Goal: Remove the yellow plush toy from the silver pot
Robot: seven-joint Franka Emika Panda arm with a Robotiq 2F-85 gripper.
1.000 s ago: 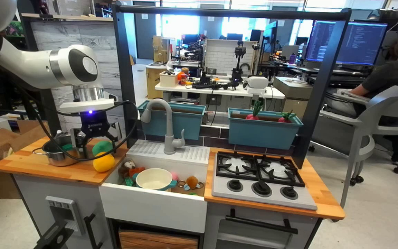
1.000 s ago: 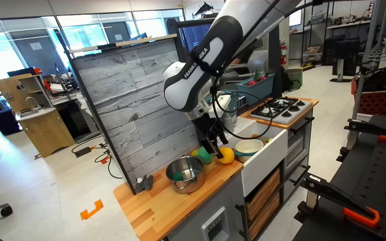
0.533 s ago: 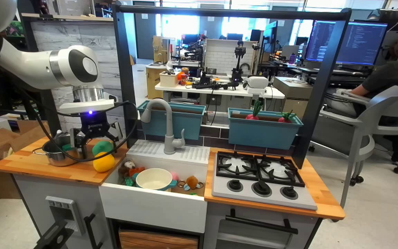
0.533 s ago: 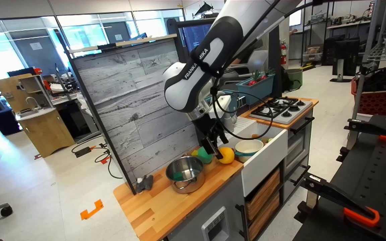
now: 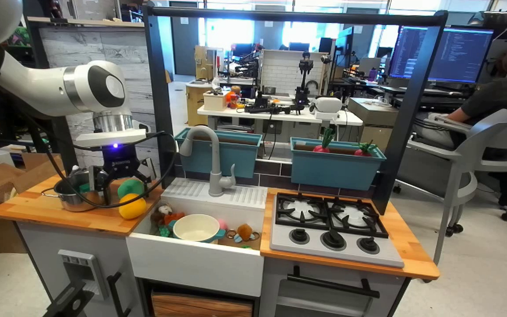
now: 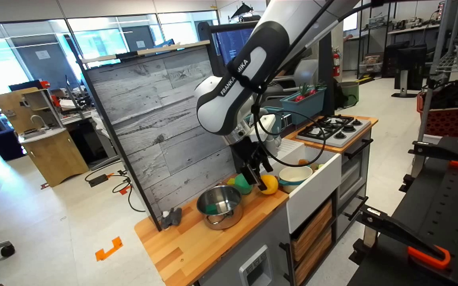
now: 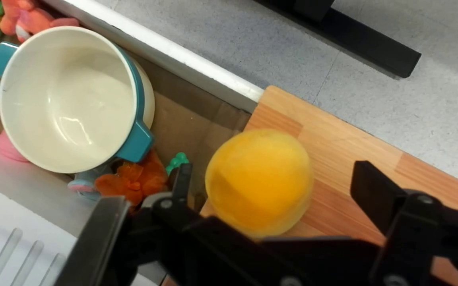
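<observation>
Table (image 6: pixel 189 248) below claw (image 7: pixel 272 172), w/ silver pot (image 6: pixel 235 216) on it, to claw's side. Claw jaws spread wide. Yellow plush toy (image 7: pixel 259 182) out of pot, on table nr claw tips, btwn jaws in wrist view; contact can't tell.

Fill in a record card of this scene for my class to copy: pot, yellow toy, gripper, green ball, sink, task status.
Silver pot: upright on the wooden counter; green patch inside, identity unclear
Yellow plush toy: on the counter near the sink
Gripper: open, holding nothing
Green ball: on the counter beside the pot
Sink: holds a teal-handled white bowl and small toys
Task status: yellow toy outside the pot
</observation>
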